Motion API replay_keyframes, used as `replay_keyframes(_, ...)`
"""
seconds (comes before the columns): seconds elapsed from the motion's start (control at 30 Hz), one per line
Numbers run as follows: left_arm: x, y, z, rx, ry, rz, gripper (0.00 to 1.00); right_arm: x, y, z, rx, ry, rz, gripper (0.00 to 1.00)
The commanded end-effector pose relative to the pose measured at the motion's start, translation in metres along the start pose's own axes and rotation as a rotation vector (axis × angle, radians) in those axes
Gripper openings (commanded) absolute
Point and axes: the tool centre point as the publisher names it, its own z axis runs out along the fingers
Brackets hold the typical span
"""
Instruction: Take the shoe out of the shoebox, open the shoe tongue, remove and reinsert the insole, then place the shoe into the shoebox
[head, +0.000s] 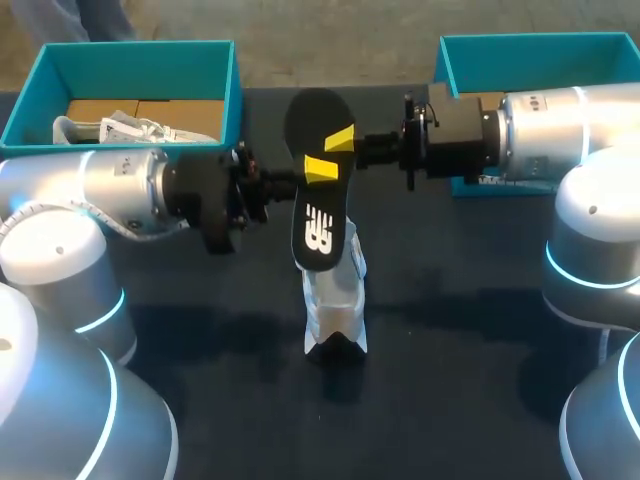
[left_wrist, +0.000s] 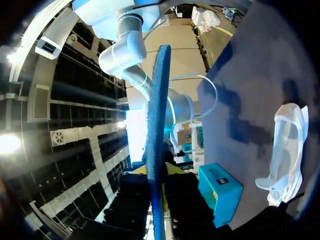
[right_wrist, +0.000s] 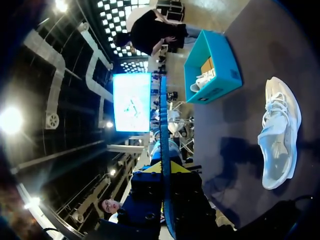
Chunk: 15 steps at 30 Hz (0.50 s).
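Observation:
A black insole (head: 318, 230) with a white logo hangs upright in the air above the table's middle. My right gripper (head: 340, 140) is shut on its upper part from the right. Just below, my left gripper (head: 318, 172) is shut on it from the left. Each wrist view has the insole edge-on, a thin blue strip (left_wrist: 159, 100) (right_wrist: 163, 115) between that gripper's yellow tips (left_wrist: 157, 172) (right_wrist: 166, 167). The white shoe (head: 335, 300) (left_wrist: 287, 150) (right_wrist: 280, 135) lies on the dark table under the insole, also seen beside the grippers.
A teal shoebox (head: 130, 60) at the back left holds another white shoe (head: 120, 128). A second teal box (head: 540, 50) stands at the back right, behind my right arm. The dark tabletop (head: 460, 350) stretches in front of the shoe.

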Motion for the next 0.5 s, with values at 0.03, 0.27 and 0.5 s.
replay_keyframes(0.03, 0.002, -0.002, 0.001, -0.004, -0.003, -0.001, 0.00, 0.000, -0.001, 0.002, -0.005, -0.002, 0.002, 0.00)
replay_keyframes(0.27, 0.002, -0.002, 0.001, -0.005, -0.009, -0.017, 0.00, -0.004, -0.001, -0.002, -0.029, -0.001, 0.001, 0.00)
replay_keyframes(0.5, 0.001, -0.007, -0.004, -0.010, -0.006, -0.040, 0.00, -0.005, 0.001, -0.017, -0.076, -0.027, -0.038, 1.00)
